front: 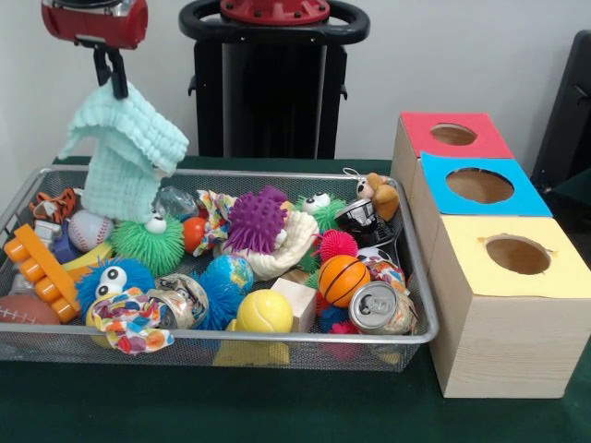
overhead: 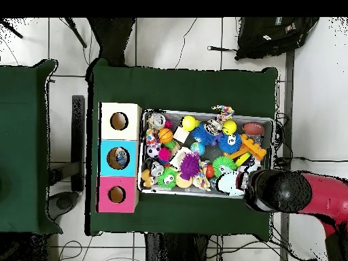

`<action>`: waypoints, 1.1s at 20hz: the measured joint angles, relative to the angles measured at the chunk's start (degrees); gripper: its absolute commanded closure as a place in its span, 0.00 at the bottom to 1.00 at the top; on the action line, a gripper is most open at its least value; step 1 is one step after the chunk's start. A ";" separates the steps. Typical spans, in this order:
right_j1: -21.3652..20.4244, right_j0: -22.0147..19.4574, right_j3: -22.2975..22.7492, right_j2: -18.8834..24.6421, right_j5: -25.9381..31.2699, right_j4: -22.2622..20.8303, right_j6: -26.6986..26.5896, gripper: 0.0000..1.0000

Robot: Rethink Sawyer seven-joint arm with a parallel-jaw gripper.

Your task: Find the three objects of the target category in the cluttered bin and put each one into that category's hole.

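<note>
- Green cloth covers the table (front: 277,415), with a pale wall behind.
- One wire bin (front: 231,343) sits on the table, filled with toys.
- One crumpled clear bottle (front: 175,201) shows at the bin's far side, beside the hanging cloth; no other bottle can be made out.
- Three wooden boxes stand just beside the bin, with one hole each: red (front: 453,135), blue (front: 479,185), yellow (front: 517,255).
- One gripper (front: 114,76) hangs above the bin's far corner, clenched on one mint knitted cloth (front: 125,148), which dangles into the bin.
- Two crushed cans: one silver (front: 379,307) at the near corner, one dark (front: 358,218) farther back.
- Two yellow balls (front: 265,312), one small basketball (front: 343,278), one purple spiky ball (front: 256,221).
</note>
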 measured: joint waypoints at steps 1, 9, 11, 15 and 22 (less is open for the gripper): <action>0.19 -0.11 -0.01 0.12 0.00 -0.13 0.00 1.00; 2.33 -2.07 -1.40 2.16 0.00 -1.54 -0.01 1.00; 2.62 -2.50 -2.09 2.52 0.00 -1.60 -0.11 1.00; 3.19 -3.25 -4.68 3.33 0.04 -2.03 -1.06 1.00; 4.45 -3.29 -9.80 4.56 0.61 -3.42 -3.13 1.00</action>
